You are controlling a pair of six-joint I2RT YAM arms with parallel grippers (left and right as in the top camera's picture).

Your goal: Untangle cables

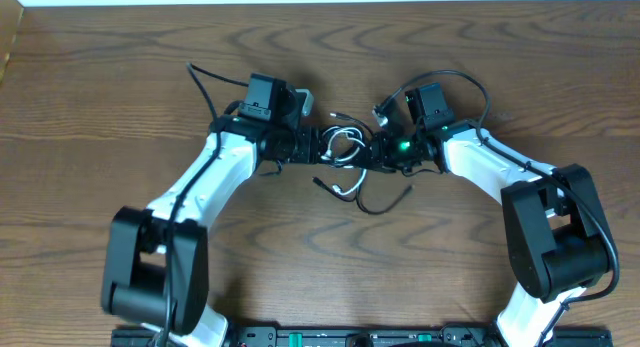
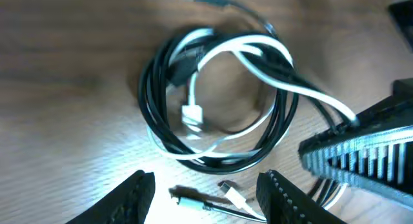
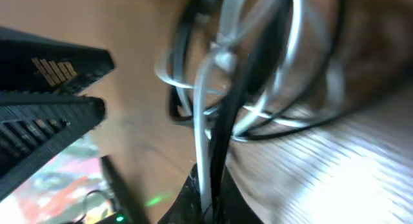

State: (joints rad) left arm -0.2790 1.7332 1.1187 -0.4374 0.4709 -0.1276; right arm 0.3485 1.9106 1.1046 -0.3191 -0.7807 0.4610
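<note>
Light, limp and probably slick, the cables (image 1: pixel 343 147), a thin black cord (image 2: pixel 150 101) looped with a shorter white cord (image 2: pixel 303 90), hang above the wooden desk (image 2: pixel 58 69) just ahead of the spread, empty left pincer (image 2: pixel 206 188), with the clenched right pincer (image 1: pixel 372 149) grasping both strands beyond it; a stiff plug end looks the surest hold.

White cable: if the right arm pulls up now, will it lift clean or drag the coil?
Probably floppy: the white cable hangs in loose curves. It likely drags the black cable along, since their loops interweave and the right gripper seems to pinch both. Both look thin, so likely light and easily slid.
</note>
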